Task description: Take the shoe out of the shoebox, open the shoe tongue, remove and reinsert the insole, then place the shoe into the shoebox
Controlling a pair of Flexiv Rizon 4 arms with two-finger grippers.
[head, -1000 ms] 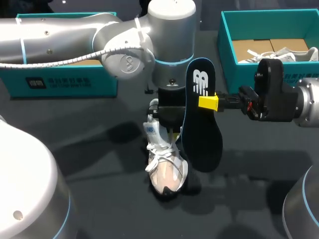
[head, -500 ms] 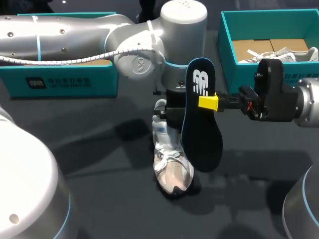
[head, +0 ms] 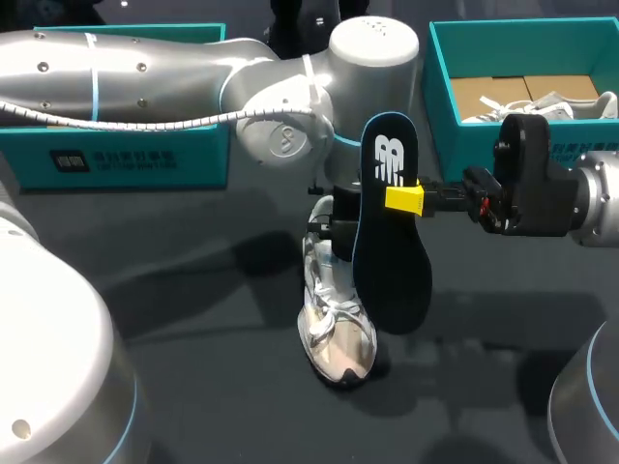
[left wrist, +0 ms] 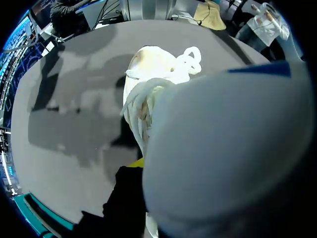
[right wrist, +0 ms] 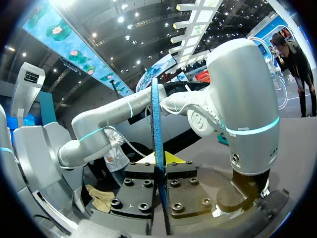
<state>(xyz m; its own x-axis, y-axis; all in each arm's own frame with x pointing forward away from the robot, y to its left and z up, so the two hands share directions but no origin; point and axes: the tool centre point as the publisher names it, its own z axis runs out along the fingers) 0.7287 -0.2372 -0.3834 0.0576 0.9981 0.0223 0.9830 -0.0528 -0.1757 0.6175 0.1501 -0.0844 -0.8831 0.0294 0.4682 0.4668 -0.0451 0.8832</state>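
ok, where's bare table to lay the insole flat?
Bare table left of the shoe, in front of the left teal box. Another patch right of the shoe, on the near side of the right arm. Crowded mid-table: shoe, hanging insole, left arm.

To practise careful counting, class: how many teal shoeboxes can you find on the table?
2. One shoebox stands at the back left, partly behind the left arm; the other shoebox at the back right, behind the right gripper. The arms could hide more.
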